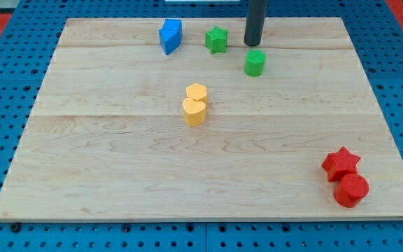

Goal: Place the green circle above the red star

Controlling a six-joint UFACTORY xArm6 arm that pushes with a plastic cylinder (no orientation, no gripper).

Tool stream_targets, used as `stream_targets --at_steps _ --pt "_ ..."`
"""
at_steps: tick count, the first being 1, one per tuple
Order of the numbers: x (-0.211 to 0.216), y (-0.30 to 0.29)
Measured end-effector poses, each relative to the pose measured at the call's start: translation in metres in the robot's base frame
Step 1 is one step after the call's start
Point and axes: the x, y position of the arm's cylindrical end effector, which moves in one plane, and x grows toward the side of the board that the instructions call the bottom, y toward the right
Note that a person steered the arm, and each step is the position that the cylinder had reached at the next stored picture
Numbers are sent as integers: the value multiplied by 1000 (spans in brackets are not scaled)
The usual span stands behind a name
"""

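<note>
The green circle [255, 63] sits near the view's top, right of centre. My tip [252, 43] is just above it in the view, close to its top edge; I cannot tell whether they touch. The red star [341, 163] lies far off at the view's bottom right, with a red circle [351, 190] touching it just below.
A green star [216, 39] lies left of my tip and a blue block [171, 36] further left. A yellow hexagon [196, 92] and a yellow heart-like block [194, 110] sit together at the centre. The wooden board [117, 175] rests on a blue pegboard.
</note>
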Motion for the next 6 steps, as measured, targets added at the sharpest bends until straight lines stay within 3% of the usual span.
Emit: stream_targets --at_steps 1,2,4,6 --pt "65 -3" --pt "57 -24" --pt "117 21" --pt "95 -21"
